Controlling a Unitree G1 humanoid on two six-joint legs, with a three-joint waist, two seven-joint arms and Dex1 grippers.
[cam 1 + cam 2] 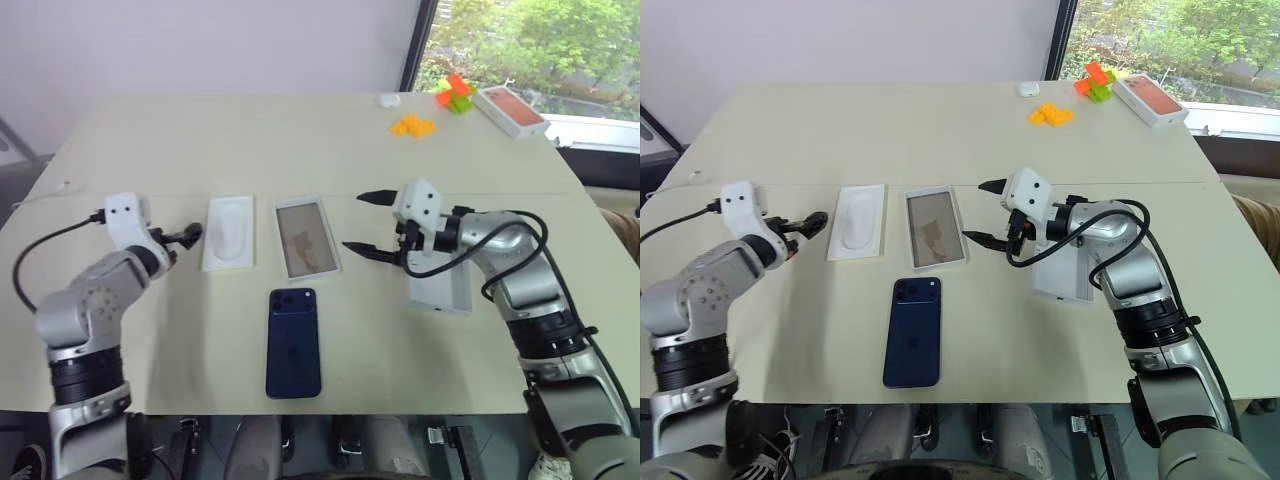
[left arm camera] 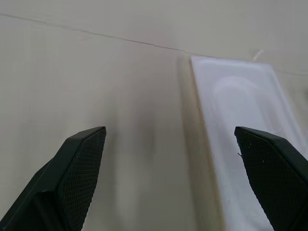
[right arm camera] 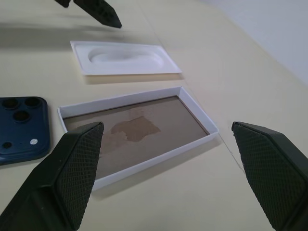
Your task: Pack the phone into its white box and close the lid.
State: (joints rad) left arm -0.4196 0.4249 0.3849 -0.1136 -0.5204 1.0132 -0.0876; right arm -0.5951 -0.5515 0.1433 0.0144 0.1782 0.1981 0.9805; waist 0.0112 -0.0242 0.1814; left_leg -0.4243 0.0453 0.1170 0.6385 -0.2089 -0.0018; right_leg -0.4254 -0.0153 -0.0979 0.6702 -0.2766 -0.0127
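Here, one phone [image 1: 293, 342], one white box [image 1: 307, 238], one lid [image 1: 441, 289], one insert [image 1: 229, 232].

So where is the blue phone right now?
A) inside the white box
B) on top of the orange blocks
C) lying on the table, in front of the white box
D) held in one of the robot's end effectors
C: the phone lies flat on the table, just on the near side of the empty white box.

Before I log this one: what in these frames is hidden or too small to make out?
- The lid: largely behind the right gripper and its arm, head views; outer face unseen.
- The phone: cut by the right wrist view's edge.
- Small white item at the table's far edge: too small to identify.
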